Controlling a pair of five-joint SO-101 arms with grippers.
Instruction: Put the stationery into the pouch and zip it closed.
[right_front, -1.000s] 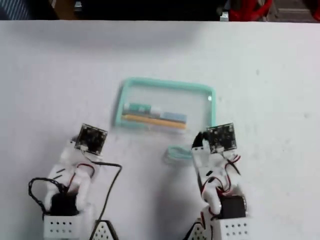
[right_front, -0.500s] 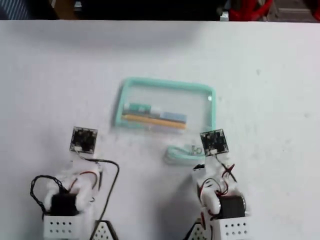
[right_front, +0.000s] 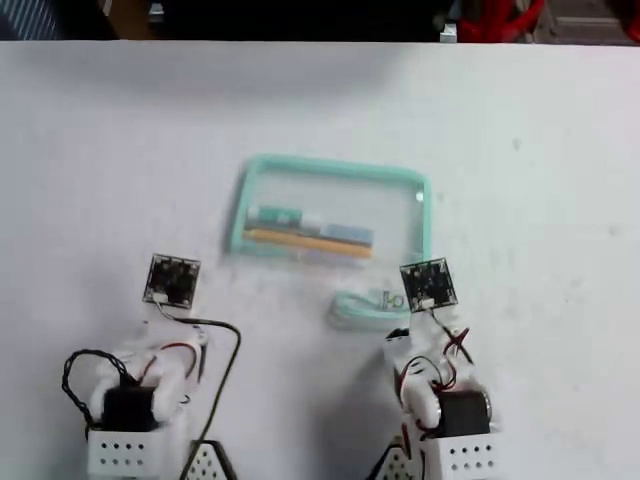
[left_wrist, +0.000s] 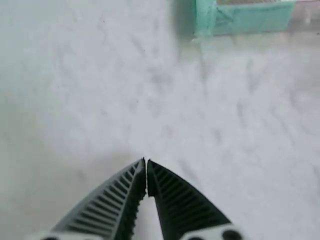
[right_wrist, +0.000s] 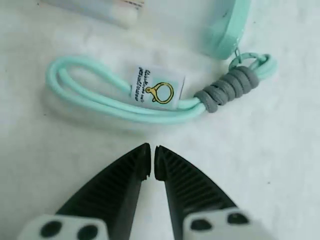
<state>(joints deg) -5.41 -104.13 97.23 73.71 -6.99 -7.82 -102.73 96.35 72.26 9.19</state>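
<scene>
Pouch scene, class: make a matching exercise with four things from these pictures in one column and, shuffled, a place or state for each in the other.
Things
1 pouch
2 stationery
3 cord
4 left gripper

Places or states
A shut, over bare table
B inside the clear pouch
C looped on the table, just ahead of the right gripper
D lying flat on the table, mint-green rim

Pairs: 1-D, 2-B, 3-C, 4-A

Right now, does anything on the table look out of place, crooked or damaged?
Nothing stands out. The pouch lies flat on the table with the stationery inside it. Its strap lies loose on the table near the right gripper, which is shut and empty, as is the left gripper.
</scene>
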